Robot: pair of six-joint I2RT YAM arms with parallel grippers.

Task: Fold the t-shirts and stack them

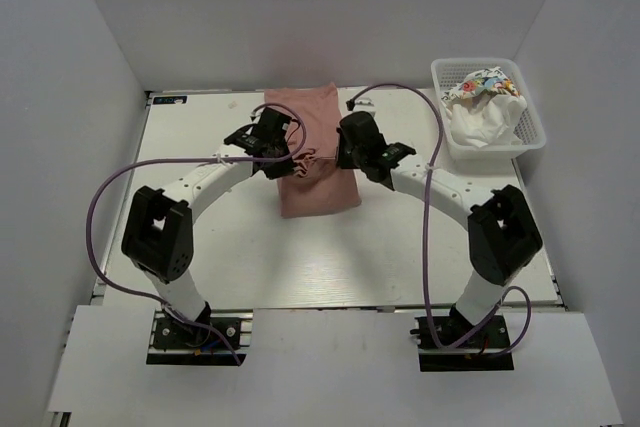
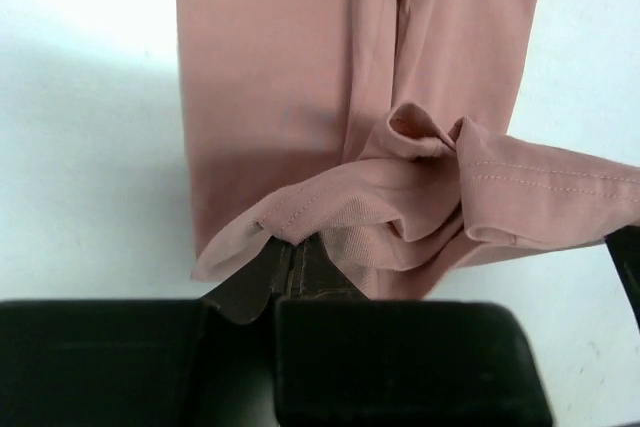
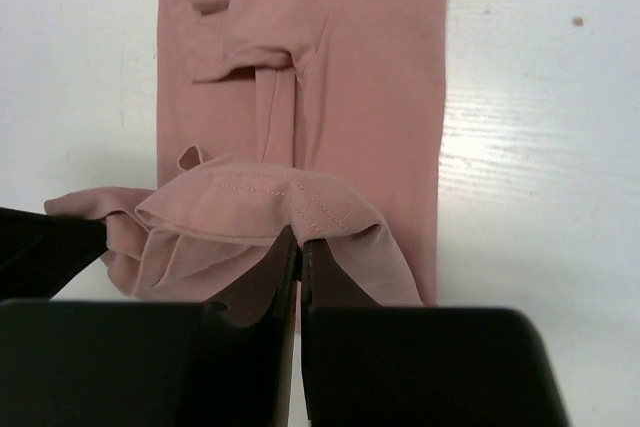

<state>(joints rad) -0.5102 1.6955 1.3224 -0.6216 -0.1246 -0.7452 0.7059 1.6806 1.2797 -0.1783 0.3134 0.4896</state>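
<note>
Together, left gripper (image 2: 290, 269) and right gripper (image 3: 300, 247), each closed tight on the pink t-shirt (image 1: 316, 193)

A dusty pink cloth t-shirt (image 1: 318, 192) lies as a long folded strip on the flat white table (image 1: 300, 267), running from the far edge toward the middle. My left gripper (image 1: 287, 160) and my right gripper (image 1: 338, 157) face each other across its middle. Both touch the cloth, which rises in a small bunched ridge between them. Thin purple cables (image 1: 100, 197) loop along both my arms. In the far right corner stands a white plastic lattice basket (image 1: 528, 137) holding a crumpled white t-shirt (image 1: 485, 125) and, behind it, a white t-shirt with multicoloured print (image 1: 478, 82).
</note>
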